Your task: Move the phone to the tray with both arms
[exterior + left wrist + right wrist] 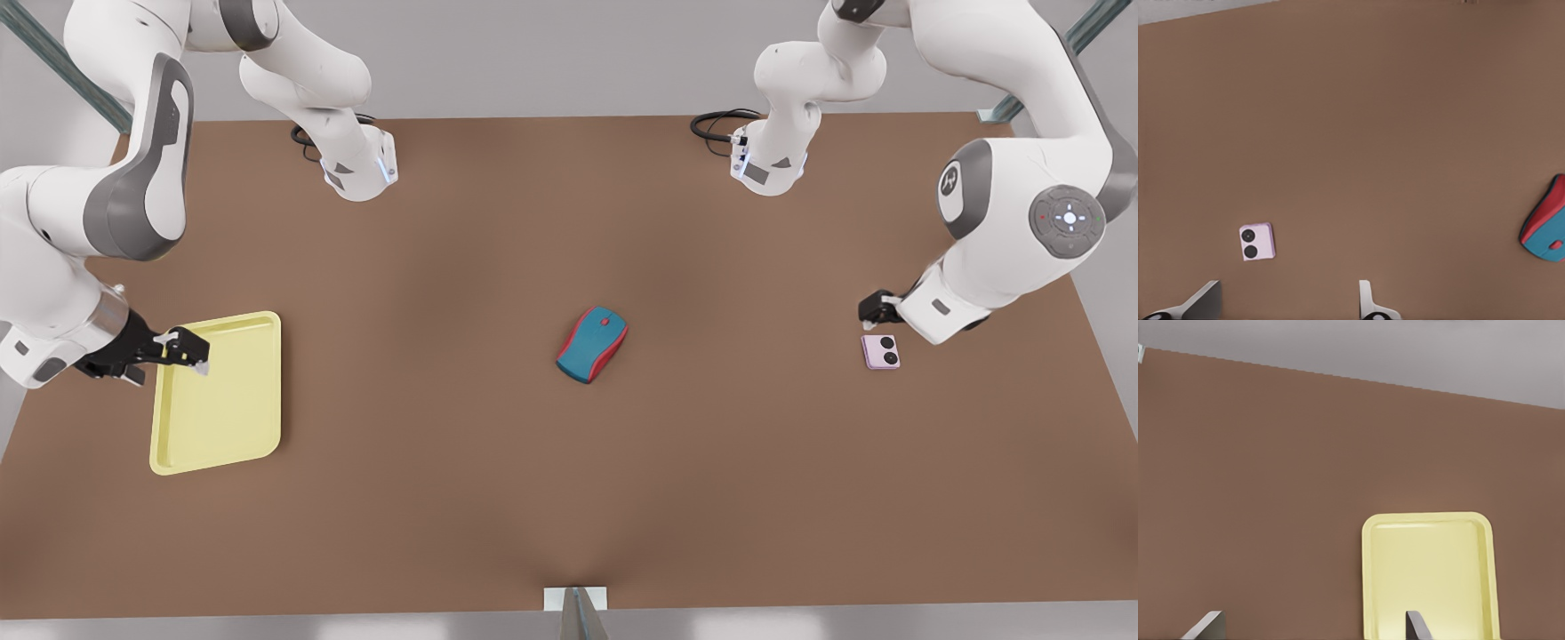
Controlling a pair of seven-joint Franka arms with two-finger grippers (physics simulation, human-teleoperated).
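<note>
**Phone on one side, tray on the other, mouse parked in between**

So the left end effector [876,308] sits at the front view's right, right beside the phone [880,351]. In the left wrist view its two fingertips [1365,298] are spread wide apart with nothing between them, so it's open and empty. The phone [1257,241] lies flat on the brown worktop [569,498], just ahead of that end effector and off toward one fingertip rather than centred in the gap. It's close to square, so the long axis is hard to call. Its two black camera circles face up and line up along the edge on the side away from the mouse.

The right end effector [191,351] is way over at the front view's left, hanging over the near edge of the tray [231,418]. Its fingers [1415,625] are also apart, holding nothing. The pale yellow tray [1368,587] stretches out ahead of it, long side running away from the end effector, one fingertip over the tray and the other over bare worktop.

The only thing between the two is the teal and red mouse [592,344], mid-worktop, tilted diagonally, well apart from both. It shows at the edge of the left wrist view too [1546,223].
</note>
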